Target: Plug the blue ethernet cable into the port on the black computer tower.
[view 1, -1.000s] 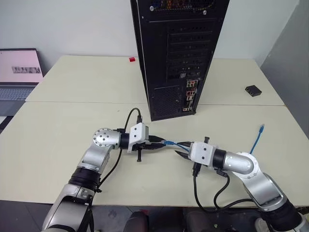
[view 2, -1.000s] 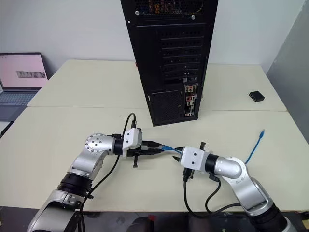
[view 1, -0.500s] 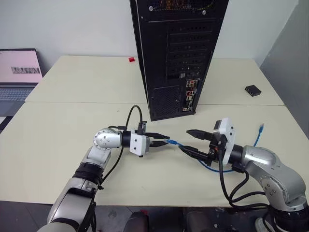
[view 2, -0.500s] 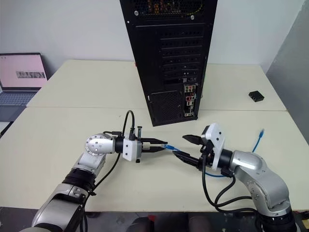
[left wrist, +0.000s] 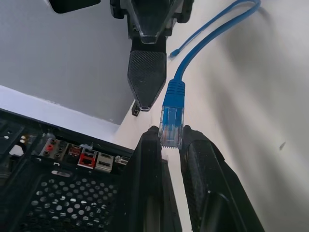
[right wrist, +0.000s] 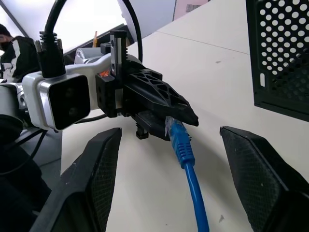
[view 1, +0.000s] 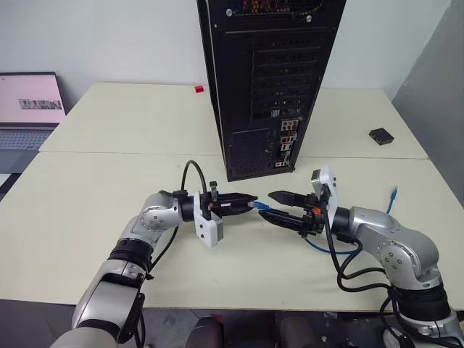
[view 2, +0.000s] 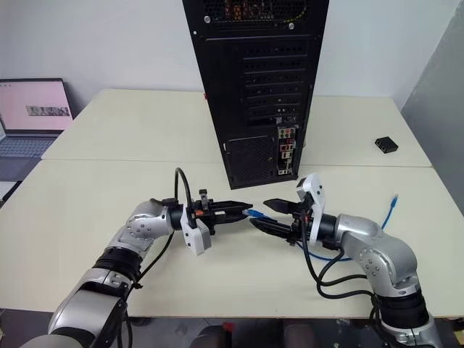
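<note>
1. Left gripper, frame centre, pinches the cable plug.
2. Right gripper faces it, fingers spread, holding nothing.
3. Tower stands upper centre, port facing the grippers.

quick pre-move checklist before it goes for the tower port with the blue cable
1. Plug held: left claw shut on the clear plug of the blue ethernet cable. ok.
2. Right claw released: fingers stand wide, either side of the cord, not touching it. ok.
3. Plug aimed at the port: it points sideways toward the left claw, not at the black computer tower. not ok.
4. Port free: connector cluster visible, nothing plugged there. ok.
5. Cord slack: it loops loosely on the table, far end lying free. ok.
6. Clip orientation versus socket: cannot tell.
</note>
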